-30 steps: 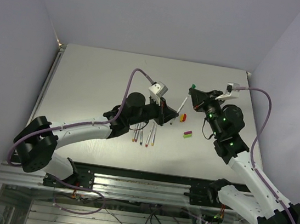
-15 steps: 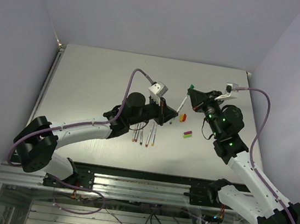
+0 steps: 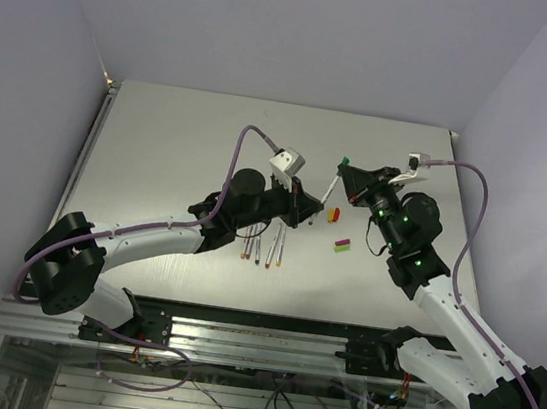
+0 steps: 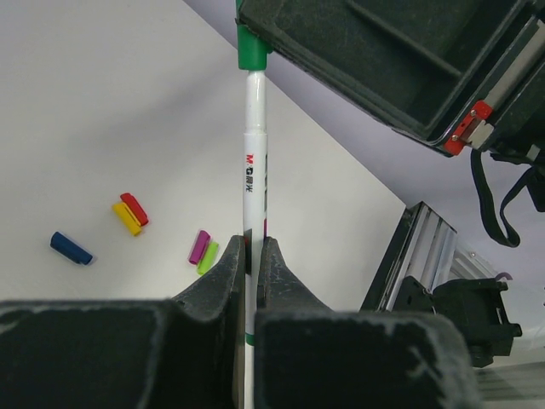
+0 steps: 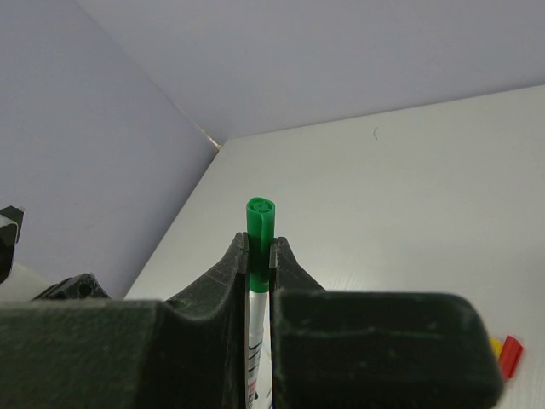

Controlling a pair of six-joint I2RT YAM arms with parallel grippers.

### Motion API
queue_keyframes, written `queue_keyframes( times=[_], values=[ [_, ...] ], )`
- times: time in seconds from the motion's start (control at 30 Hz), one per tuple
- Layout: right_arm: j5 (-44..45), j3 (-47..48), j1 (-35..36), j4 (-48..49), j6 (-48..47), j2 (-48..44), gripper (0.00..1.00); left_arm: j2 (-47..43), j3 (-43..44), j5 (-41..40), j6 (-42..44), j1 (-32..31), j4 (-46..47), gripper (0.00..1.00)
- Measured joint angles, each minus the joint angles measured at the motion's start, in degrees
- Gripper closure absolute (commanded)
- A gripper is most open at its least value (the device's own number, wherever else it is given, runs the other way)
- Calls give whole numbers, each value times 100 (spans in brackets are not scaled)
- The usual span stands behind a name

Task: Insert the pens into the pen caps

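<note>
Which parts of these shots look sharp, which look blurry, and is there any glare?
Left wrist view: the pen and its lettering are sharp, the near jaws dark and softer. Right wrist view: the green cap is crisp, the jaws dark. Top view: even light, no glare on the table.

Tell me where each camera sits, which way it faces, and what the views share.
Top external: above and behind, looking down on the table; both arms show.
Left wrist: on the left gripper, looking along the pen it grips; own fingers show.
Right wrist: on the right gripper, facing the wall corner; own fingers clamp the green cap.
Shared: all three show that pen and cap.
</note>
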Motion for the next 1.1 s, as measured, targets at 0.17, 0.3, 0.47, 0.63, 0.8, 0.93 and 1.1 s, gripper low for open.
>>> queue_keyframes(
  times=[0.17, 0.3, 0.47, 0.63, 0.8, 0.93, 1.1],
  values=[
    [-107, -9, 0, 57, 92, 59, 100, 0, 0, -52, 0, 0, 2, 93],
    [-195, -13, 0, 59, 133, 90, 100, 0, 0, -120, -4, 0, 35, 93],
    [-503, -127, -7, 243, 199, 199, 100, 35, 0, -203, -74, 0, 107, 93],
    [-957, -190, -66, 590, 210, 444, 100, 131, 0, -260, -168, 4, 192, 93],
    [-1156, -214, -107, 772, 205, 560, 100, 136, 0, -372, -173, 4, 192, 93],
    [-1180, -210, -114, 778, 168, 610, 100, 131, 0, -542, -129, -4, 168, 93],
    [-1222, -122, -114, 699, 83, 708, 100, 122, 0, -763, -44, -15, 153, 93]
  ],
)
